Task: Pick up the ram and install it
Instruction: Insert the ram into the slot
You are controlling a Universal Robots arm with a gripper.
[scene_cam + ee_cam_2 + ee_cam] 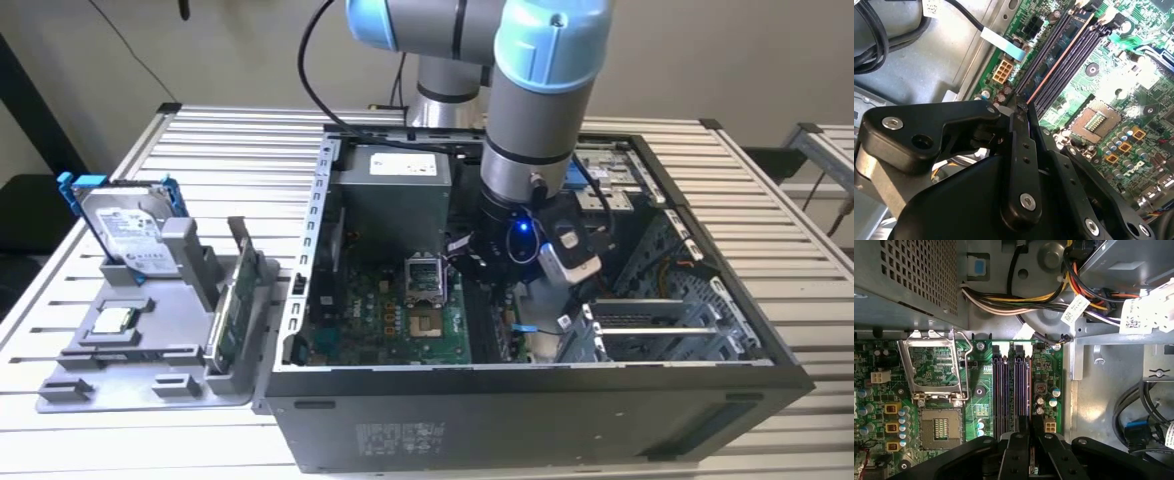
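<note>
Here the claw [1030, 432] seemingly seats the ram [1064, 42] among slots [1004, 390].

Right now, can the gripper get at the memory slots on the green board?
Probably yes. The gripper hangs right over the memory slots, and nothing lies between them. The cables run past the far end of the slots, not across them.

A silver hard drive [127, 228] in blue brackets stands upright in a grey holder [127, 370] beside the open computer case [534, 420] on the slatted surface [227, 150].
</note>
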